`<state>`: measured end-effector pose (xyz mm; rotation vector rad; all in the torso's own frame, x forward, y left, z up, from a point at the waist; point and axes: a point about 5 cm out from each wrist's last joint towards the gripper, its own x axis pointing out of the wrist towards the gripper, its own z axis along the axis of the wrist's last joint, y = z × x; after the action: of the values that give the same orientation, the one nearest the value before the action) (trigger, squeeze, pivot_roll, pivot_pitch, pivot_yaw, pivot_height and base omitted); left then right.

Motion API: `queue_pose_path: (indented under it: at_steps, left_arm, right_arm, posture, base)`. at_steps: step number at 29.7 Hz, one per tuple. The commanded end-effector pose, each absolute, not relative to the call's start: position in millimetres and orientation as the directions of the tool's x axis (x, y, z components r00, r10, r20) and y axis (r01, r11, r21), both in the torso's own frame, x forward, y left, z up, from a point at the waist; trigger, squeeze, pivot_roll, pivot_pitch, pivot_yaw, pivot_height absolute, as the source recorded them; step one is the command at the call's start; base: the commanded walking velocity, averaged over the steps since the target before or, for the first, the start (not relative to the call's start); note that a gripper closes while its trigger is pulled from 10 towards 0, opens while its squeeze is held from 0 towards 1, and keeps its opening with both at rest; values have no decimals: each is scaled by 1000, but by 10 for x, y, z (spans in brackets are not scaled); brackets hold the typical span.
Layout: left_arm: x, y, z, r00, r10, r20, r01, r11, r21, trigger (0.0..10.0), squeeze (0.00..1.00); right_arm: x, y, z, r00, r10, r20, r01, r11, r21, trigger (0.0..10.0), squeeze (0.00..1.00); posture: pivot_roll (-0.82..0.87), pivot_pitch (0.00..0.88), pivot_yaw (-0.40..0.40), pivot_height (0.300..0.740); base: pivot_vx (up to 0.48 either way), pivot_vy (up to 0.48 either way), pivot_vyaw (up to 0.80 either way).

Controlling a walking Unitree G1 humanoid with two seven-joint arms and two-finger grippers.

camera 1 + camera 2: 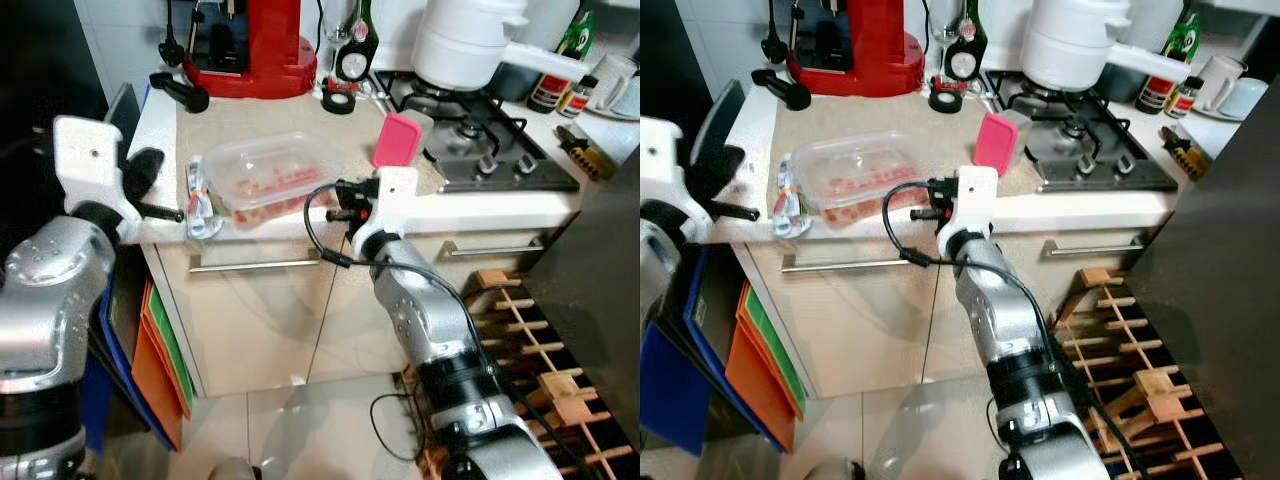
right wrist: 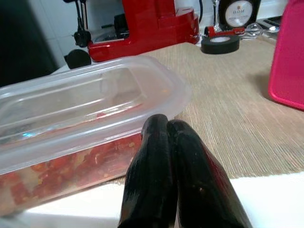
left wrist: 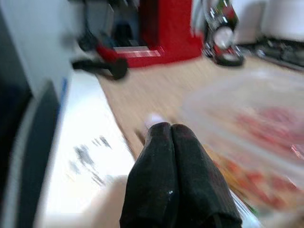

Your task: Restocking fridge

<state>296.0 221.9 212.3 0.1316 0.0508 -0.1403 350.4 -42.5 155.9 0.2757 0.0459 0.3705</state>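
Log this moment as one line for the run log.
left gripper shut, at counter's left edge | right gripper shut, beside lidded plastic food container | container on countertop, not gripped

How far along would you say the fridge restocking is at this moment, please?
Nothing looks done: the lidded container of red food sits on the counter. In hand: the left gripper and right gripper, both shut, flank it without gripping. Left: grasping, lifting, and carrying it to the fridge.
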Motion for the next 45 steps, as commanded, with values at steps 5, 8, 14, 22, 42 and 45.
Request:
queue_pose_path:
  at_steps: [5, 8, 14, 22, 42, 45]
  left_arm:
    - [2960, 2078, 2082, 979, -182, -89, 191, 976, 104, 10000, 0]
    - [2958, 2074, 2098, 980, -179, -87, 187, 977, 100, 10000, 0]
    - [2926, 2043, 2130, 980, -180, -80, 187, 978, 88, 10000, 0]
    - [2895, 1956, 2199, 976, -211, -53, 215, 974, 70, 10000, 0]
    - [2935, 1847, 2228, 958, -285, -41, 265, 929, -258, 10000, 1000]
    - [2930, 1804, 2262, 953, -302, -22, 279, 905, -322, 10000, 1000]
  right_arm:
    - [3621, -167, 1618, 915, 404, -7, -378, 862, 338, 10000, 0]
    - [3690, -176, 1597, 921, 388, -34, -360, 882, 305, 10000, 0]
    - [3844, -189, 1737, 926, 376, -23, -367, 914, 172, 10000, 0]
    - [3896, -168, 1781, 932, 361, -41, -359, 932, 48, 10000, 0]
    - [3897, -227, 1779, 939, 343, 23, -343, 939, 24, 10000, 0]
    - [3896, -231, 1768, 940, 341, 19, -342, 939, 27, 10000, 0]
  posture:
    - [202, 0, -89, 740]
    - [210, 2, -95, 740]
    - [219, 13, -99, 740]
    - [232, 21, -111, 740]
    - [194, 24, -85, 740]
    - [194, 22, -87, 740]
  base:
    - [0, 0, 0]
    - [0, 0, 0]
    - [0, 0, 0]
    - [0, 0, 0]
    - [0, 0, 0]
    - [0, 0, 0]
